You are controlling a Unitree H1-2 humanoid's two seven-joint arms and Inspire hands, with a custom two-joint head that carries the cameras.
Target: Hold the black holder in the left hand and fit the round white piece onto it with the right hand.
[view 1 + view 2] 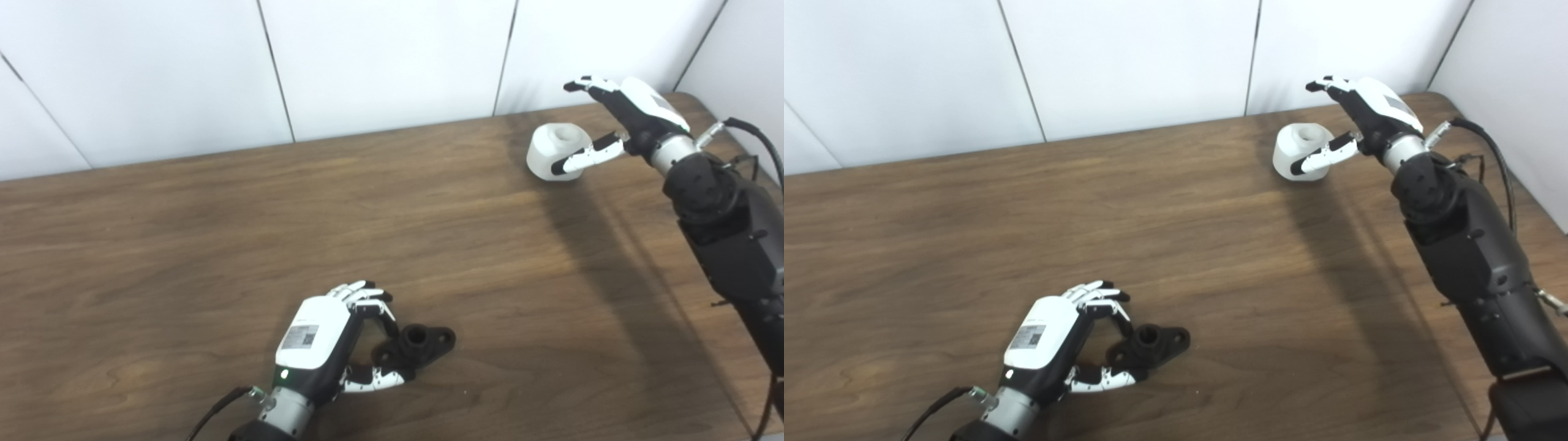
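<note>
Holder (418, 346) lies flat on the bench (245, 233), near the front edge, left of centre. Left hand (334, 343) is just left of it, fingers (376, 306) curled over its near-left end, thumb at its front. Round piece (554, 150) sits on the bench at the far right, near the back wall (380, 61). Right hand (625, 116) is just right of it, thumb against its front side, fingers arched above and behind. The two parts are well apart, diagonally across the bench.
</note>
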